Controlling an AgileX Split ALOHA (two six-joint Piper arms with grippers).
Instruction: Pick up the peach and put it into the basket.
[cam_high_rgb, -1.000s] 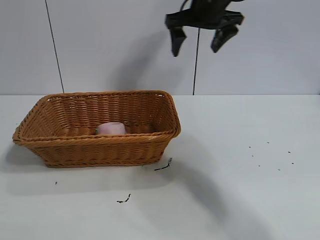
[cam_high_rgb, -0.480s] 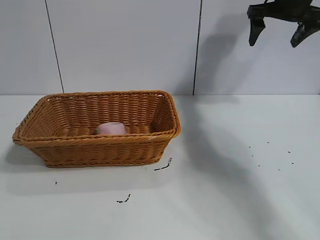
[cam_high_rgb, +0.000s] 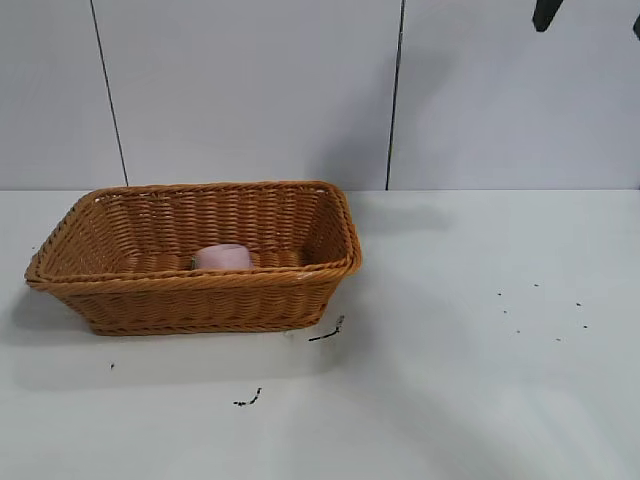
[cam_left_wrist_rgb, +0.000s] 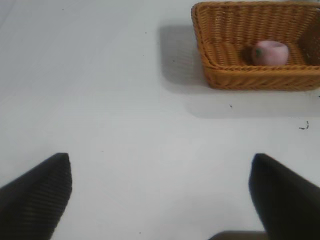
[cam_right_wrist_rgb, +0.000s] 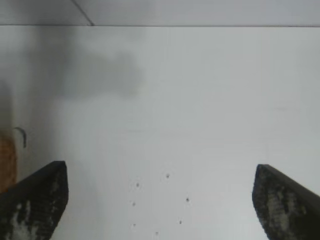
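The right gripper (cam_right_wrist_rgb: 159, 200) has swung up and away from above the orange-brown woven wicker basket (cam_high_rgb: 200, 300) within the last second; in the exterior view only a dark sliver shows at the top right edge. Its fingers (cam_right_wrist_rgb: 35, 200) are spread wide, holding nothing. The small pale pink rounded toy peach (cam_high_rgb: 222, 257) lies inside the basket, which sits toward the counter's (cam_high_rgb: 480, 400) left side, unmoved. The task looks complete, with the arm retreating. The left gripper (cam_left_wrist_rgb: 160, 195) hangs idle over bare counter, well apart from the basket, fingers splayed and empty.
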